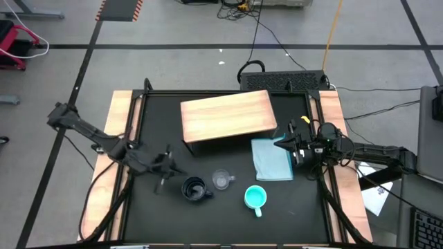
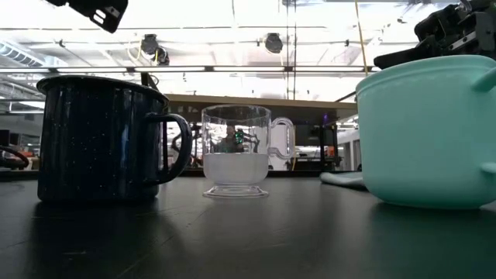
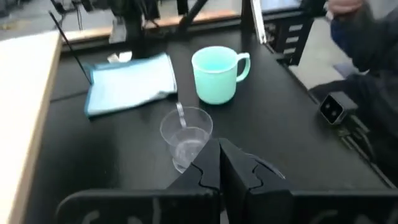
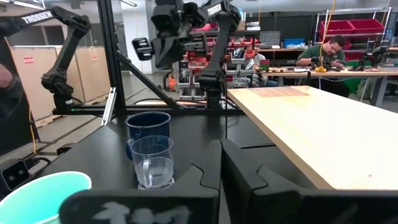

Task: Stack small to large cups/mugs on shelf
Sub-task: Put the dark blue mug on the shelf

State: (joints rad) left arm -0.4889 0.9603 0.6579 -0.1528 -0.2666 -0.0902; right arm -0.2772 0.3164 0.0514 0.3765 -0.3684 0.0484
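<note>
1. In the overhead picture the three cups stand in a loose row along the lower middle of the black table [image 1: 208, 166]. The dark navy mug [image 1: 194, 189] is leftmost, the clear glass cup [image 1: 221, 180] sits just to its right, and the turquoise mug [image 1: 255, 198] is furthest right and lowest.
2. None of the cups touches another, and none is on the shelf [image 1: 227, 115], which lies in the upper middle of that picture with its wooden top bare.
3. A light-blue folded cloth [image 1: 272, 159] lies just below the shelf's right end, above the turquoise mug.
4. The left gripper [image 1: 166, 170] hangs left of the navy mug, close to it but holding nothing. In its wrist picture the two fingers [image 3: 208, 169] are pressed together.
5. The right gripper [image 1: 280, 144] sits at the cloth's right edge, right of centre in the overhead picture. Its fingers [image 4: 239, 168] meet too, with nothing between them.
6. A person sits at a bench in the upper right of the right wrist picture.
</note>
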